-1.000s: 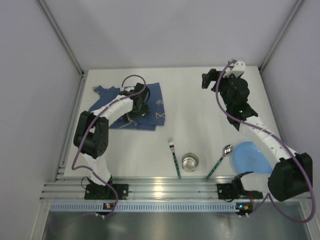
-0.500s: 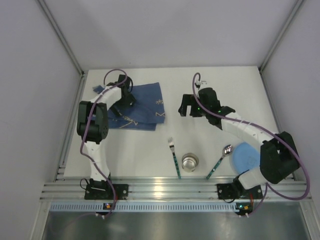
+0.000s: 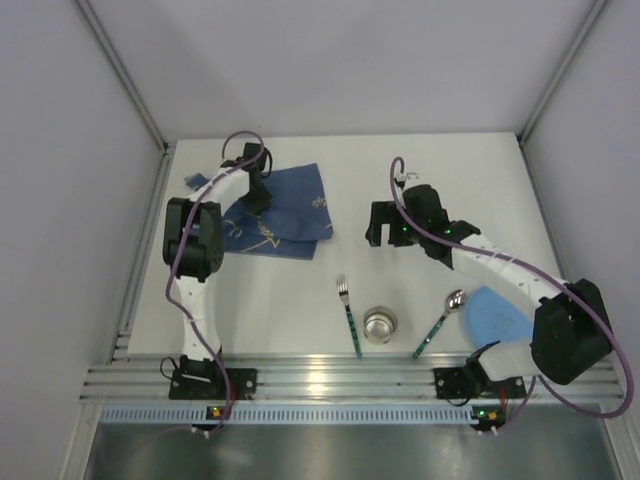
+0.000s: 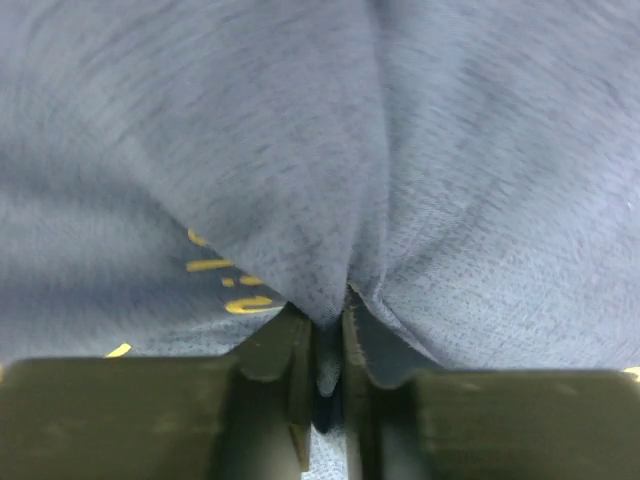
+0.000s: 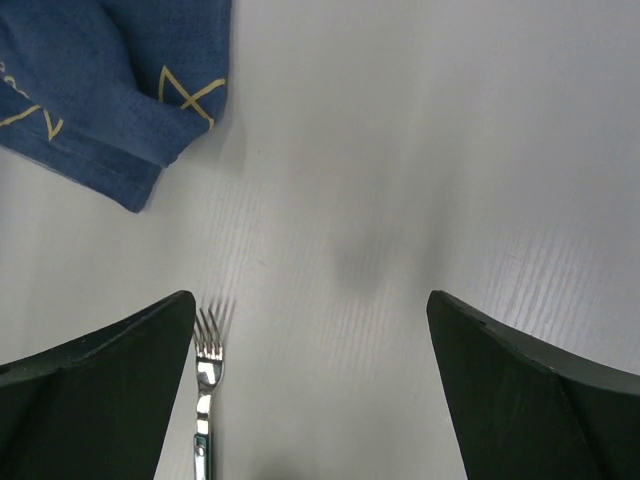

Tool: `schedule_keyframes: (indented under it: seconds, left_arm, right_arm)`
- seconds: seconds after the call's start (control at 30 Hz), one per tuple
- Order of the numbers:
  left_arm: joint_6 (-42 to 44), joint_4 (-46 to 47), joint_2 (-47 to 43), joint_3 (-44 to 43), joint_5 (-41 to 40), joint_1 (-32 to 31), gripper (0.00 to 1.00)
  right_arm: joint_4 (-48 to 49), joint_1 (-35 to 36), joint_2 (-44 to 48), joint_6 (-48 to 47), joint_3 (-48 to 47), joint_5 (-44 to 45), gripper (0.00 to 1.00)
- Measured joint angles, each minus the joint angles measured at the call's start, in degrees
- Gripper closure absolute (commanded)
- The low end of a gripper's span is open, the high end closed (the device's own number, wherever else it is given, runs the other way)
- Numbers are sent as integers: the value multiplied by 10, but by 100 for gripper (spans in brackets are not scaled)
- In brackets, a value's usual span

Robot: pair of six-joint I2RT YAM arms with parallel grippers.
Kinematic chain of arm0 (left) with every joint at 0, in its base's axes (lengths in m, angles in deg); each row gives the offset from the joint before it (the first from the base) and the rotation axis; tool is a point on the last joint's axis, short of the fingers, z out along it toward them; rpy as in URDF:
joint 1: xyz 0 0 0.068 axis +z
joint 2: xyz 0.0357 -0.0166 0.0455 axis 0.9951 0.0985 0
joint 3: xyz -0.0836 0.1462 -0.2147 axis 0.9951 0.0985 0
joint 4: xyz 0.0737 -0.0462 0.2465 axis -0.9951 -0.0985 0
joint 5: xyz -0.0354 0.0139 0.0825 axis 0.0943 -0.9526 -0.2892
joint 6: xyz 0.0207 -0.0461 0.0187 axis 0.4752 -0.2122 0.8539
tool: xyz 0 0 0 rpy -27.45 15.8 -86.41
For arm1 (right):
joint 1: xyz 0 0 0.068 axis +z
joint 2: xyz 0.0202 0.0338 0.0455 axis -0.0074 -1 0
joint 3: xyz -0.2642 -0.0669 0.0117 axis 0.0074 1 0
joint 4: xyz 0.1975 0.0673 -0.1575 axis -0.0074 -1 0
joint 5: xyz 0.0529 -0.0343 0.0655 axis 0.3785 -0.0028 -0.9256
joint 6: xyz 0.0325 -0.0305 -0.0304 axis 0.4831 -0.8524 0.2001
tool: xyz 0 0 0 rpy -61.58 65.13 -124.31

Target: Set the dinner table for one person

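A dark blue cloth mat (image 3: pixel 293 210) with yellow markings lies rumpled at the back left of the white dinner table (image 3: pixel 400 165). My left gripper (image 3: pixel 259 197) sits on it, shut on a pinched fold of the mat (image 4: pixel 450 150), which rises between the fingers (image 4: pixel 292 350) of that gripper (image 4: pixel 330 322). My right gripper (image 3: pixel 378 222) hovers open over bare table near the middle, nothing between its fingers. In the right wrist view this gripper (image 5: pixel 310 300) has the fork's (image 5: pixel 207 372) tines by its left finger and the mat's corner (image 5: pixel 120 90) at upper left.
Near the front edge lie a fork (image 3: pixel 349 312), a small metal cup (image 3: pixel 380 324), a spoon (image 3: pixel 441 321) and a light blue plate (image 3: pixel 498 314) partly under the right arm. A ribbed aluminium rail (image 3: pixel 340 378) runs along the front. Grey walls enclose the table.
My left gripper has gone from open to shut on a fold of the mat. The right arm swung from the far right corner down toward the table's middle.
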Motion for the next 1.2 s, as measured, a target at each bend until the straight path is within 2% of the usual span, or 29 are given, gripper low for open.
schedule_keyframes:
  seconds: [0.07,0.1,0.3,0.53,0.57,0.6,0.63,0.67,0.8,1.0,1.1,1.2]
  left_arm:
    - [28,10,1,-1,1,-9,99]
    - [45,13,3,-3,0,-14,100]
    - [197,26,20,-27,-18,-74,100]
    - [393,81,12,3,-48,-244,98]
    - [401,86,7,11,-53,-262,73]
    - [408,85,4,17,-56,-278,73]
    - [404,79,3,15,-66,-289,31]
    - [404,72,3,12,-73,-294,2]
    - [358,38,-8,-10,-110,-276,2]
    - [288,-13,-47,-27,-116,-239,2]
    - [248,-26,-102,-25,-106,-214,1]
    - [212,-12,-192,22,-79,-167,1]
  right_arm:
    - [-5,0,11,-5,0,3,0]
    - [-6,0,14,-5,0,4,0]
    - [-19,0,29,-12,0,9,0]
    - [-34,0,46,-20,0,21,0]
    - [-34,0,48,-20,0,21,0]
    - [-35,0,50,-21,0,22,0]
    - [-34,0,50,-22,0,23,0]
    - [-35,0,49,-25,-1,23,0]
    - [-47,0,33,-33,-17,23,0]
    - [-57,-23,-31,-50,-79,11,0]
    - [-60,-58,-67,-49,-111,-14,0]
    - [-63,-98,-129,-43,-162,-48,0]
